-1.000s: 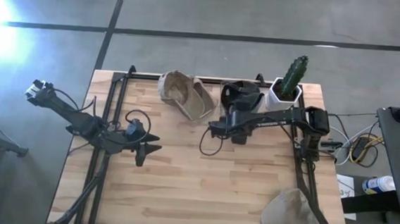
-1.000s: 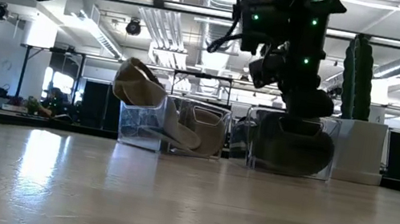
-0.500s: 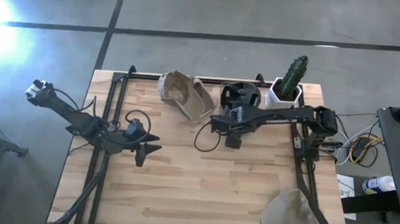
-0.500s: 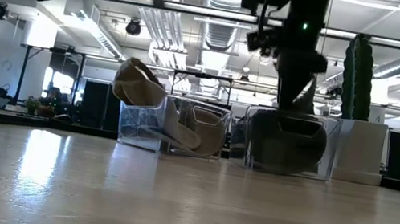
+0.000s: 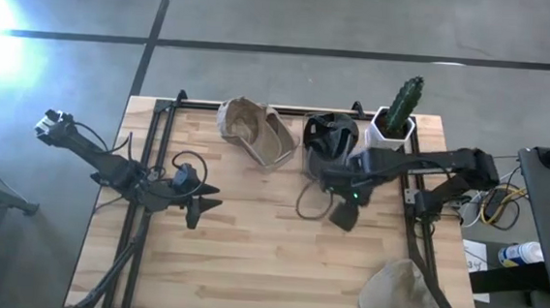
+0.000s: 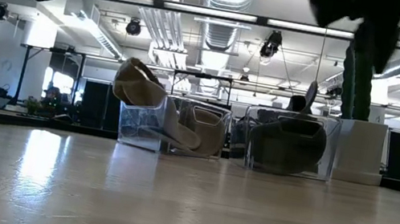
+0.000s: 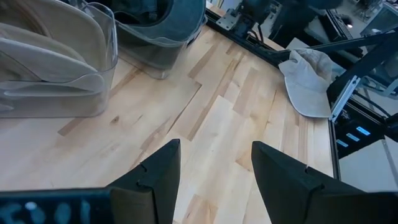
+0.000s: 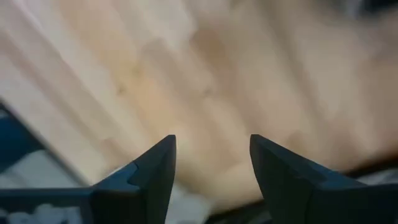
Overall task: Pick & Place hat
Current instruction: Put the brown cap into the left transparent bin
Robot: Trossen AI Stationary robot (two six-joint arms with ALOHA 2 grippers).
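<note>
A black hat (image 5: 332, 134) lies in a clear bin (image 6: 322, 161) at the table's far edge. Beside it, a second clear bin holds tan hats (image 5: 252, 133), one leaning out over the rim. A beige hat (image 5: 396, 294) lies on the table's near right corner, partly over the edge. My right gripper (image 5: 343, 215) hangs open above bare wood just on the near side of the black hat's bin, with nothing between its fingers (image 8: 155, 168). My left gripper (image 5: 209, 200) waits open over the table's left half, high above it.
A cactus in a white pot (image 5: 394, 119) stands at the far right corner, next to the black hat's bin. Black rails (image 5: 153, 165) run along the table's left and right sides. Bare wood lies across the middle and near part of the table.
My right gripper has risen out of the black hat's bin and swung toward the table's near and right edges, high above the wood. The black hat stays behind in the bin.
</note>
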